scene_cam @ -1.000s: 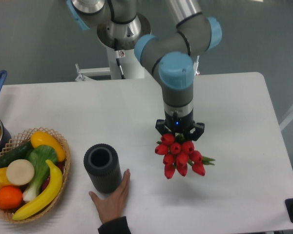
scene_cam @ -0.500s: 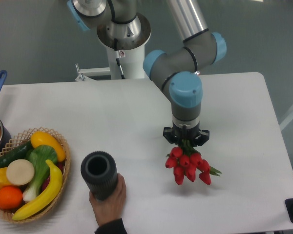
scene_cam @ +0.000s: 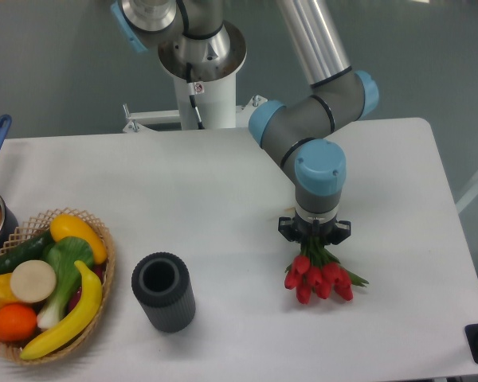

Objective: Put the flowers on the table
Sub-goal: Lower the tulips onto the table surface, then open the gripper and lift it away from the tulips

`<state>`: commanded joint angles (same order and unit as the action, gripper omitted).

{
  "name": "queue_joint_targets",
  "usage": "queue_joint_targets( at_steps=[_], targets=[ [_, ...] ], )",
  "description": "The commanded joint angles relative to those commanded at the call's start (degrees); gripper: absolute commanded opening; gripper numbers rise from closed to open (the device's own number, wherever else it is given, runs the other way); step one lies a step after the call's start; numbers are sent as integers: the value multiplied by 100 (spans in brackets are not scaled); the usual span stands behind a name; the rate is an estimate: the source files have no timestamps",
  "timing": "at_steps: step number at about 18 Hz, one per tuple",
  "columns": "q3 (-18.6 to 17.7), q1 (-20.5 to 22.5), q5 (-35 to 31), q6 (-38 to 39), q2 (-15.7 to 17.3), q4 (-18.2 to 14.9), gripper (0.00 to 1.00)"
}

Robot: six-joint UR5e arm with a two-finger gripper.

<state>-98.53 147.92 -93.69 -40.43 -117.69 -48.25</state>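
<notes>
Dark ribbed cylinder (scene_cam: 164,291) beside produce basket (scene_cam: 103,239).

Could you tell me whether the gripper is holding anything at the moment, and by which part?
The gripper holds the bunch of red tulips by its green stems, blooms hanging down.

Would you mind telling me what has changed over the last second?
The gripper carried the flowers right and toward the table's front edge, seemingly lower. The person's hand by the dark cylinder left view, and the cylinder shifted slightly. The basket stayed put.
</notes>
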Motion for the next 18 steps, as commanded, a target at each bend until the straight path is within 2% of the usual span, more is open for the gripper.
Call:
queue_joint_targets(
  at_steps=[1, 4, 8, 10, 12, 16, 18],
  targets=[
    [17, 17, -9, -44, 26, 26, 100],
    [175, 61, 26, -44, 254, 9, 100],
    [316, 123, 18, -219, 737, 9, 100],
    [526, 149, 62, -229, 1001, -79, 100],
    [720, 106, 88, -359, 1343, -350, 100],
    [826, 88, 535, -1657, 1599, -387, 100],
    [826, 36, 492, -2422, 1766, -448, 100]
  ],
)
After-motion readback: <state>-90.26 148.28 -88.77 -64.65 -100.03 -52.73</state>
